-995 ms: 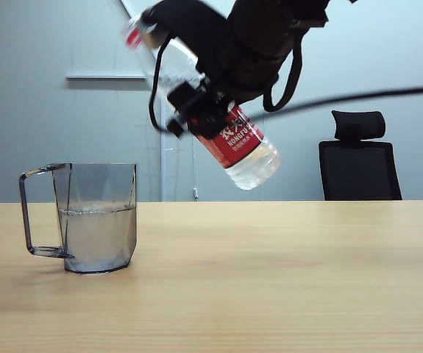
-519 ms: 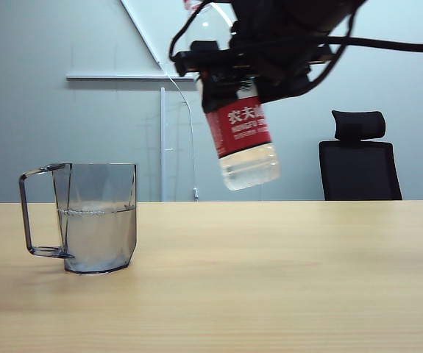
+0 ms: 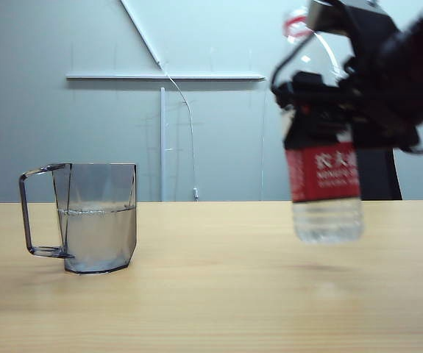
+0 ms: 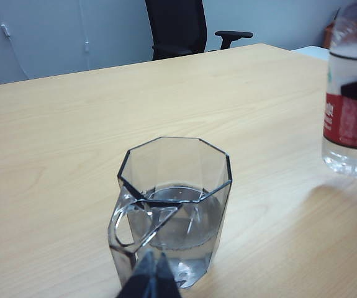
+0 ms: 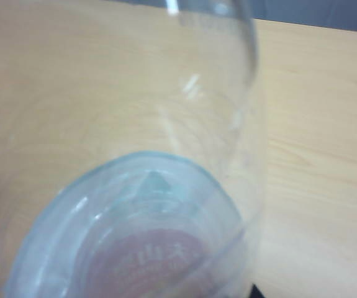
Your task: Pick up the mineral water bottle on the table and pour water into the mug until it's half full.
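Bottle [image 3: 326, 184] upright at frame right, base just above tabletop [image 3: 218, 294], clamped in our right gripper [image 3: 343, 110]. Mug [image 3: 97, 217] left, half full. Left gripper [image 4: 150, 282]: shut, empty; how close to the mug, cannot tell. Risk: early release tips bottle.

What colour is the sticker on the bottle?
Red with white writing; the label shows best in the exterior view.

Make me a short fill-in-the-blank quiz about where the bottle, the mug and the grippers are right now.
1. The right gripper holds the bottle ____, above the table.
2. The mug is about ____ full of water.
3. The bottle's label is ____ and white.
4. The left gripper is ____ and empty.

Answers: upright; half; red; shut
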{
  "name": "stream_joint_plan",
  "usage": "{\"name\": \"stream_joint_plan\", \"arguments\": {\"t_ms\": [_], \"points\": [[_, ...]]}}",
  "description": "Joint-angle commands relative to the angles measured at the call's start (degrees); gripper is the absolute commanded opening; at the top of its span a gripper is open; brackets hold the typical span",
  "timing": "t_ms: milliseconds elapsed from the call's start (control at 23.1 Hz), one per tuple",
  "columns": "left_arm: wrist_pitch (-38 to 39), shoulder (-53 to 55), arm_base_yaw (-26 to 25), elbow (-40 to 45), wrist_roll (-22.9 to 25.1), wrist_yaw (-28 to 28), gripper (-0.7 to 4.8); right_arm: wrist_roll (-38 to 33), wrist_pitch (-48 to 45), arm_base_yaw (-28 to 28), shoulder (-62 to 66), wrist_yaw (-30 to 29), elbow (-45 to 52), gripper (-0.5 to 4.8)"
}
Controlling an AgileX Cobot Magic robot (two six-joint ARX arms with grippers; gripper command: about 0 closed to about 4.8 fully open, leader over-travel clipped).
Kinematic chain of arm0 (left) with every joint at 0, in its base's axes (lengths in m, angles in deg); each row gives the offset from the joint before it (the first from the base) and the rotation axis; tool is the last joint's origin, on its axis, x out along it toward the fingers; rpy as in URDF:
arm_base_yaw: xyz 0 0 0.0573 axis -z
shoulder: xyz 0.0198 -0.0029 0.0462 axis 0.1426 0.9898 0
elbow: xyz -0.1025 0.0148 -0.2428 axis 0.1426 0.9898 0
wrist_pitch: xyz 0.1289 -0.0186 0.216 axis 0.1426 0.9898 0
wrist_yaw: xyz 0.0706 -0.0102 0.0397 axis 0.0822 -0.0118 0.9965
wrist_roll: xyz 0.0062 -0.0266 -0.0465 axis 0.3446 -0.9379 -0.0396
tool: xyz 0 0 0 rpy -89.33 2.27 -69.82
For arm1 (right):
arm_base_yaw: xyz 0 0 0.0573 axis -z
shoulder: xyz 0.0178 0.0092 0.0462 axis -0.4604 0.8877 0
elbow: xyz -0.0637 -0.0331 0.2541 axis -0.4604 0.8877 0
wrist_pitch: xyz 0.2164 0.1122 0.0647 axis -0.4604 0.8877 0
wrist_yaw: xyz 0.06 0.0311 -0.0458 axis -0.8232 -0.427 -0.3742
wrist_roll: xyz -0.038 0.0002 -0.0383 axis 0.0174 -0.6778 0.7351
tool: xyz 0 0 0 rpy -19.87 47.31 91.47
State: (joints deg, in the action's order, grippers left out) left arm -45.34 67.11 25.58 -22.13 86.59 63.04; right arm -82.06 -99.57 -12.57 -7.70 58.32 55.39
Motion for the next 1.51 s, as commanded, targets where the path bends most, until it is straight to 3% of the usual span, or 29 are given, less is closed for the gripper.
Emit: {"name": "stream_joint_plan", "arguments": {"t_ms": [43, 260, 519, 606, 866, 952, 1342, 1515], "points": [[-0.37, 0.13, 0.07, -0.13, -0.17, -0.22, -0.02, -0.92, -10.49, 1.46, 0.07, -0.04, 3.67, 2.73], [-0.37, 0.13, 0.07, -0.13, -0.17, -0.22, -0.02, -0.92, -17.51, 5.97, 1.38, -5.86, 6.71, 2.74], [-0.37, 0.13, 0.07, -0.13, -0.17, -0.22, -0.02, -0.70, -20.90, 6.78, 6.03, -7.56, 6.73, 2.79], [-0.37, 0.13, 0.07, -0.13, -0.17, -0.22, -0.02, -0.70, -21.07, 6.78, 6.21, -7.61, 6.75, 3.49], [-0.37, 0.13, 0.07, -0.13, -0.17, -0.22, -0.02, -0.50, -19.96, 6.75, 6.14, -7.63, 7.10, 3.93], [-0.37, 0.13, 0.07, -0.13, -0.17, -0.22, -0.02, -0.52, -19.37, 6.73, 6.03, -7.67, 7.37, 4.37], [-0.39, 0.13, 0.00, -0.13, -0.17, -0.22, -0.02, -2.27, -17.33, 6.40, -2.95, -8.31, 12.13, 4.44], [-0.37, 0.13, -0.79, -0.13, -0.17, -0.26, -0.02, -2.75, -10.36, 6.03, -9.79, -11.82, 13.31, 4.46]]}}
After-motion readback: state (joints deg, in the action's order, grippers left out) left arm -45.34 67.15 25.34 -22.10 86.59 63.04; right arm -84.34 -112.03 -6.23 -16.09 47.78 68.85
